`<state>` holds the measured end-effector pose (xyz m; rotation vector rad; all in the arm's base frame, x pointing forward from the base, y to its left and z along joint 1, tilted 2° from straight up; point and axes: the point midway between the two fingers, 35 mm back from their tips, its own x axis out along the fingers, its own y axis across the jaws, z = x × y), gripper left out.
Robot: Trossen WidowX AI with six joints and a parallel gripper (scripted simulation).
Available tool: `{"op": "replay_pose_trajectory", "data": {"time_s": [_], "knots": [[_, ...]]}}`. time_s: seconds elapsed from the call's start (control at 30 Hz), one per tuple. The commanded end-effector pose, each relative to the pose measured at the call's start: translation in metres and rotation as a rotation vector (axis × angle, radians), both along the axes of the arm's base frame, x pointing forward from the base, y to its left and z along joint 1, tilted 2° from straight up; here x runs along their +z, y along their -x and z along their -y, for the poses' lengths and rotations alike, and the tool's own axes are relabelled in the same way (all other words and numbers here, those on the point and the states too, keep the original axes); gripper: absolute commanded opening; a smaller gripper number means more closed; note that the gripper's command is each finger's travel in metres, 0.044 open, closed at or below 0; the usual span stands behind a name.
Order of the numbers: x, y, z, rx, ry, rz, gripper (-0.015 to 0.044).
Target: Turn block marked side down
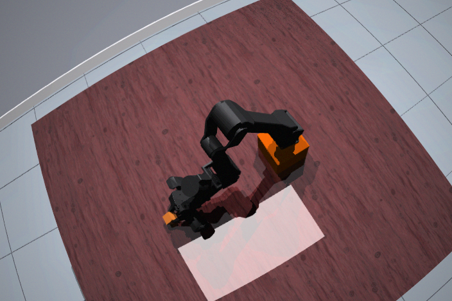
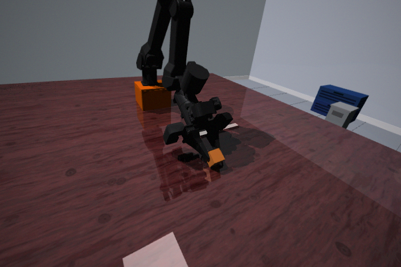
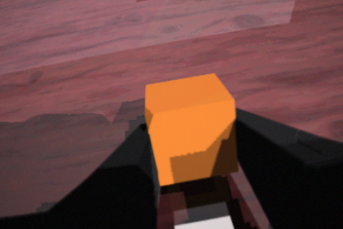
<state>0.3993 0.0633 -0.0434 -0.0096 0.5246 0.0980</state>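
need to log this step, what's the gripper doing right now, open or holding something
Gripper: closed on the small orange cube-shaped block, held between its black fingers low over the dark red wooden table.

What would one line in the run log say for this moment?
gripper: shut on orange block | arm: tilted low over table | marked side: not visible | block: not yet released

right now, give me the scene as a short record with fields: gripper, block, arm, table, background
gripper: gripper shut on the orange block, tilted low over the table
block: orange block clamped between the fingers; no mark shows on its visible faces
arm: black arm folded over, on an orange base
table: dark red wood table with a pale rectangular patch
background: blue and grey box on the floor by the wall
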Motion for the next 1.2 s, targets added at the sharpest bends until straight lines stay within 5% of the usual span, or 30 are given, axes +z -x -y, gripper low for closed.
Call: {"op": "replay_pose_trajectory", "data": {"time_s": [0.0, 0.43, 0.97, 1.17], "knots": [[-0.0031, 0.0032, 0.001, -0.002, 0.006, 0.023, 0.0], [-0.0031, 0.0033, 0.001, -0.002, 0.005, 0.025, 0.0], [-0.0031, 0.0033, 0.001, -0.002, 0.005, 0.025, 0.042], [-0.0031, 0.0033, 0.001, -0.002, 0.005, 0.025, 0.044]]}}
